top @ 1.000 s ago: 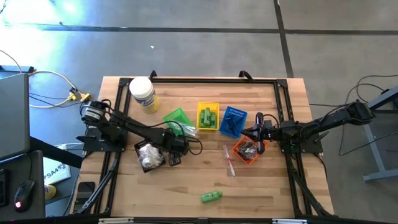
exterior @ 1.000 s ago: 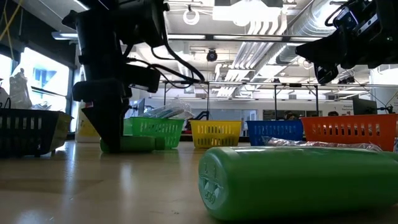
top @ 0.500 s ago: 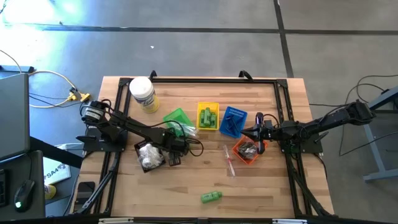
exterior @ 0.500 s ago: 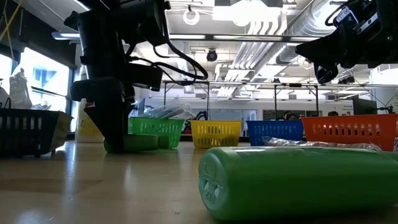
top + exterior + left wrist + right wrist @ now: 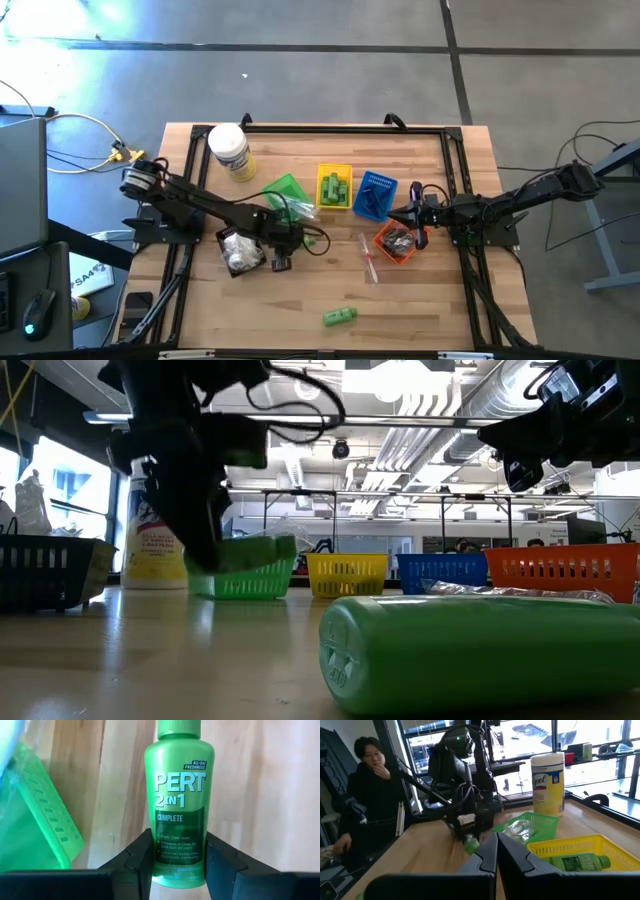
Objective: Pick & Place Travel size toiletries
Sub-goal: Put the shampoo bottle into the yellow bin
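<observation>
Holding a small green bottle tight between its fingers, the left claw hung above the surface while the right claw stayed closed and empty.

green bottle: clamped at its base, off the table | second bottle: lying near front edge

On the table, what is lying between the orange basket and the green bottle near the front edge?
In the high view, clear-wrapped thin sticks lie between the orange basket and the green bottle; otherwise bare wood.
</observation>
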Tool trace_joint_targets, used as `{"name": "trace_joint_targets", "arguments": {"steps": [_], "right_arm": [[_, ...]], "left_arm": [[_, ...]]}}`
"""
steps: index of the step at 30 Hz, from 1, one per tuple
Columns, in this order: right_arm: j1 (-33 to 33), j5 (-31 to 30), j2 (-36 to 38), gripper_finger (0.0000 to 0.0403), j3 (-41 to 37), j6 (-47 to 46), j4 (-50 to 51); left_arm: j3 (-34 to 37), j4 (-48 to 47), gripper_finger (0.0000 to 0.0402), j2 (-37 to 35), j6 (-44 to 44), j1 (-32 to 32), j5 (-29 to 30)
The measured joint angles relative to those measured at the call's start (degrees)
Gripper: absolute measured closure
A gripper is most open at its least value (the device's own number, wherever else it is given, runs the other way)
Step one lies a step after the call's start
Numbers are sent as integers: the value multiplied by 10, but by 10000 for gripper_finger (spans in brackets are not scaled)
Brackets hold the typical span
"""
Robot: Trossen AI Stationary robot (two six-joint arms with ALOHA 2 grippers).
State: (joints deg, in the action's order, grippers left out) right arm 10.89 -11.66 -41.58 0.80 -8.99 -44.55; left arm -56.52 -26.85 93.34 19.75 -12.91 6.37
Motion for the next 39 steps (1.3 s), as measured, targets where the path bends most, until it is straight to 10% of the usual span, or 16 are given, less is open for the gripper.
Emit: {"name": "trace_joint_targets", "arguments": {"steps": [17,29,39], "right_arm": [[0,2,0,400,0,-4,-8],[0,3,0,400,0,-13,-8],[0,18,0,400,0,-13,-11]], "left_arm": [[-261,-111,274,-14,-176,74,68],[-277,-70,272,40,73,272,-44],[-276,-31,271,132,135,264,-131]]}}
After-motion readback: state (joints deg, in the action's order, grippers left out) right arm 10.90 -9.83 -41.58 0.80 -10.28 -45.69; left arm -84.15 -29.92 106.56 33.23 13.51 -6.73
